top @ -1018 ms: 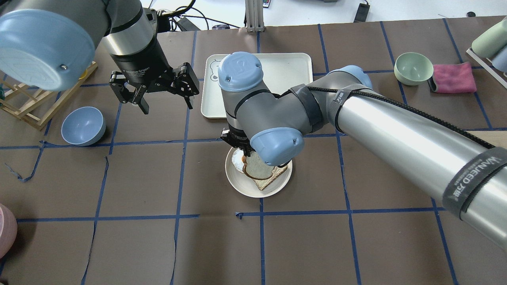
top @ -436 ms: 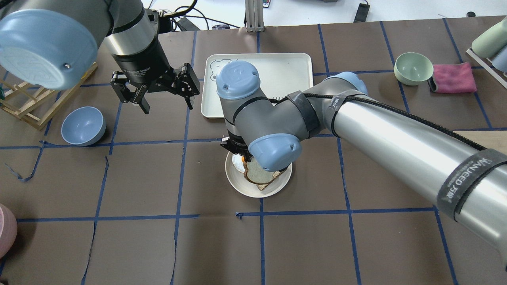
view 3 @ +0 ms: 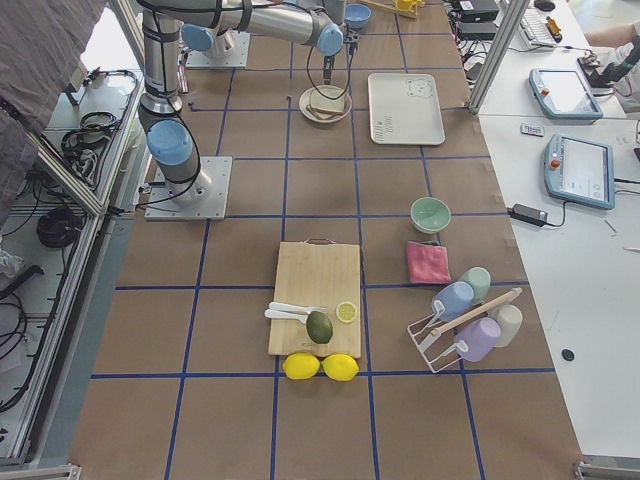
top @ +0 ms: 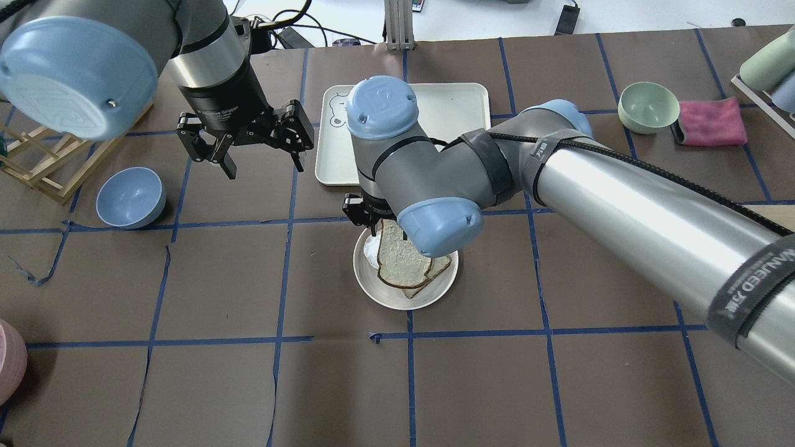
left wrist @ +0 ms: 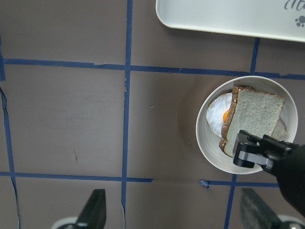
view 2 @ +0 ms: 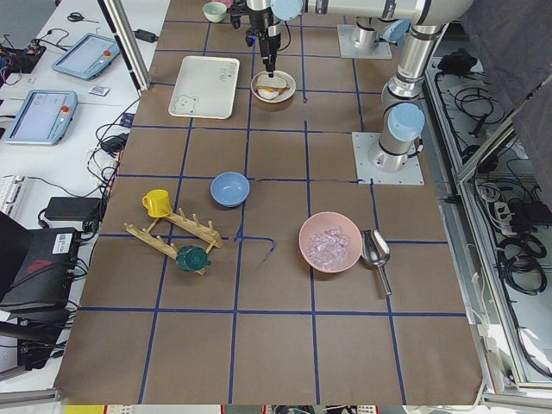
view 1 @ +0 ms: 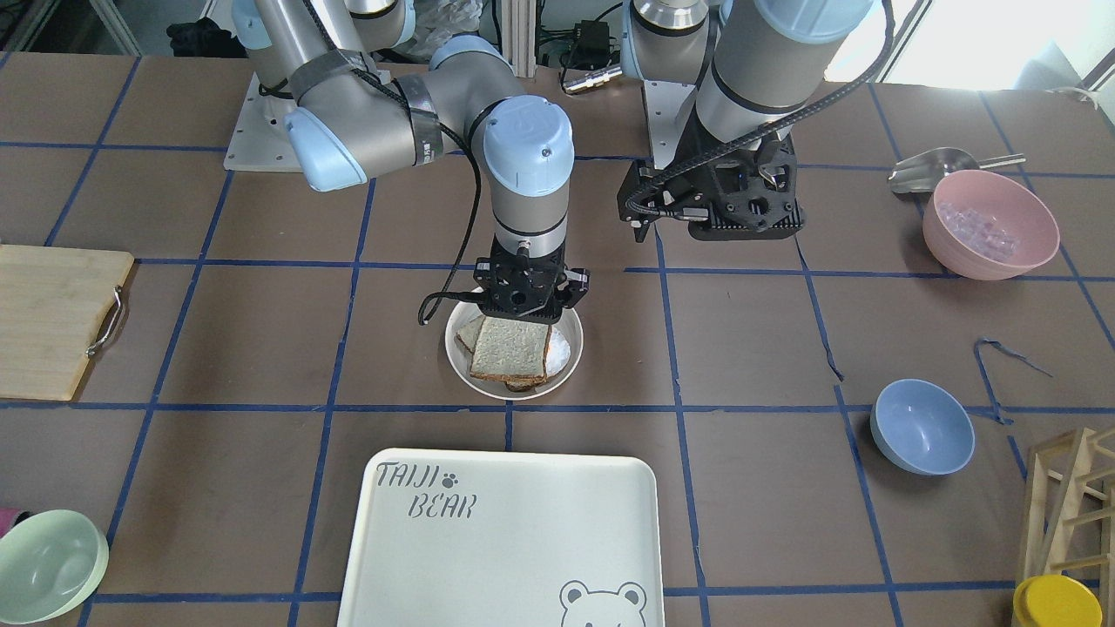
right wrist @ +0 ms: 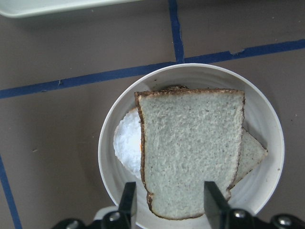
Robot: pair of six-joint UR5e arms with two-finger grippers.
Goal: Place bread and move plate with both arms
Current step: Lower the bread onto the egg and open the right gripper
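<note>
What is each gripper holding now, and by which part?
Nothing. The right gripper stands open over the bread on the plate; the left gripper is open too.

Sees bread [right wrist: 190, 148] flat on egg [right wrist: 126, 143] & 2nd slice [right wrist: 251, 152], all in plate [right wrist: 269, 191] on table [right wrist: 52, 138]. Sees right hand [right wrist: 169, 187] partly open at bread's round end.

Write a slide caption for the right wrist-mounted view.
Right tool, open, poised over the bread lying across a fried egg and second slice on the plate.
</note>
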